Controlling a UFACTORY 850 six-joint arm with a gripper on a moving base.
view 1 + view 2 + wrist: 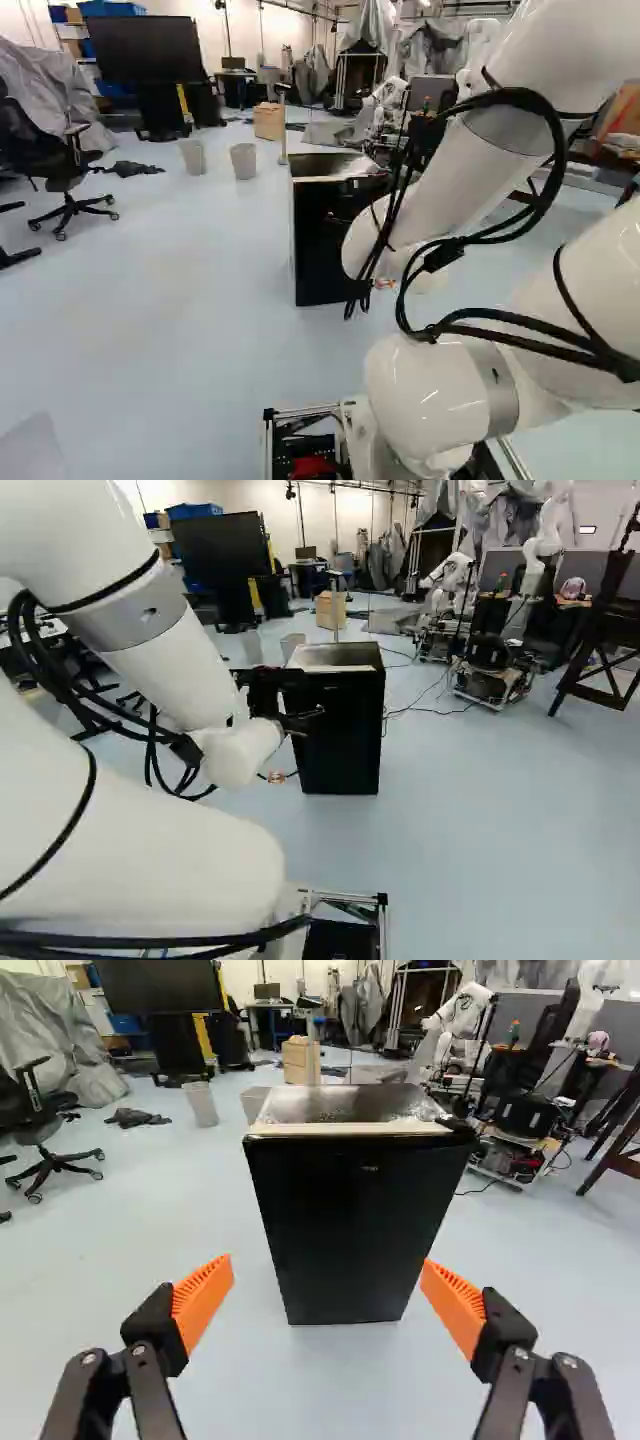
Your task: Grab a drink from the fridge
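In the right base view my gripper stands level in front of the black fridge, near its upper part. The wrist view shows the gripper open, its orange pads wide apart and nothing held between them. Ahead of the fingers the fridge stands upright on the floor with its front door closed and a shiny flat top. In the left base view the arm partly covers the fridge. No drink can be seen; the inside of the fridge is hidden.
Two pale bins and a cardboard box stand behind the fridge. An office chair is at the left of the left base view. Another robot on a wheeled base stands beyond the fridge, with cables on the floor.
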